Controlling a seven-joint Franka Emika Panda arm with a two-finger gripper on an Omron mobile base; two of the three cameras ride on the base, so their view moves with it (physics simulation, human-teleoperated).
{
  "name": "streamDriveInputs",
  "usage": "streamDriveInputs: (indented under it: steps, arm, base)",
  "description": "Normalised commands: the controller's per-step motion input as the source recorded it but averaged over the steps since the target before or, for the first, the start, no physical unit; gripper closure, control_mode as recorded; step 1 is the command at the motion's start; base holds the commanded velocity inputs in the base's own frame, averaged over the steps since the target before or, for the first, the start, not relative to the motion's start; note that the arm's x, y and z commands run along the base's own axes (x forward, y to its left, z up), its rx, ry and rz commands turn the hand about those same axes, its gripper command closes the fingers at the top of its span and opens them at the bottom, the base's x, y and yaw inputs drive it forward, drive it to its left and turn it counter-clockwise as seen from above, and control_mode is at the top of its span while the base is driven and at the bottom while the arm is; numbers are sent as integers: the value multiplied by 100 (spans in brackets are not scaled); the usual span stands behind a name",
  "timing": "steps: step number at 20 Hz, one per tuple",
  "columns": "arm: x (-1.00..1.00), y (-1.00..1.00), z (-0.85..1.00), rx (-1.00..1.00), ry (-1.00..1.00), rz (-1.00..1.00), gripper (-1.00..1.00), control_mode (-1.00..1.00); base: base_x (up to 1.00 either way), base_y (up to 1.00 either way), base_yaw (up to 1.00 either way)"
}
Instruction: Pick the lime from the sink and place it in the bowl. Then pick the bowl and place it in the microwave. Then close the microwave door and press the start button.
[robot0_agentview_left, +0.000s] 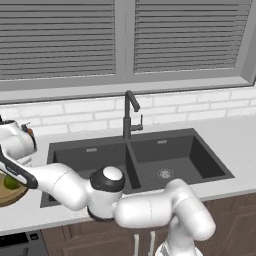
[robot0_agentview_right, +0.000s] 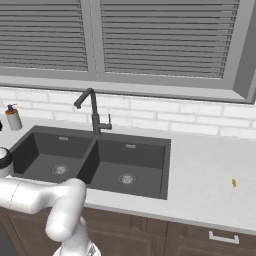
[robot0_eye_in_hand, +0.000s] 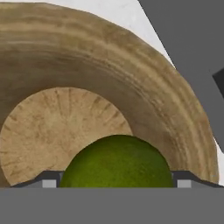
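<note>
Both basins of the sink (robot0_agentview_right: 90, 162) lie bare and open from above, with only the dark faucet (robot0_agentview_right: 92, 116) rising at the back rim over the divider. On the right, the counter (robot0_agentview_right: 210, 185) offers wide free room, broken by one small yellow speck (robot0_agentview_right: 233, 183). At the far left, the lime (robot0_eye_in_hand: 117, 162) sits between the gripper's (robot0_eye_in_hand: 117, 183) spread fingertips inside the bowl (robot0_eye_in_hand: 175, 113), whose rising wall hems in sideways movement there. A soap dispenser (robot0_agentview_right: 13, 118) stands by the backsplash left of the sink.
</note>
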Motion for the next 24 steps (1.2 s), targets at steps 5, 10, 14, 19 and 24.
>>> streamDriveInputs:
  steps: [5, 10, 14, 19, 24]
  arm:
    - [-17, -2, 0, 3, -17, -1, -100, -100]
    - [-49, -25, 1, 9, -14, -9, -100, -100]
    - [-43, -82, 7, 22, -3, -27, -100, -100]
    - [-27, -100, 7, 33, 0, -42, -100, -100]
    - [-45, -96, 0, 25, -2, -40, -100, -100]
  base:
    - [0, 0, 0]
    - [0, 0, 0]
    - [0, 0, 0]
    - [0, 0, 0]
    - [0, 0, 0]
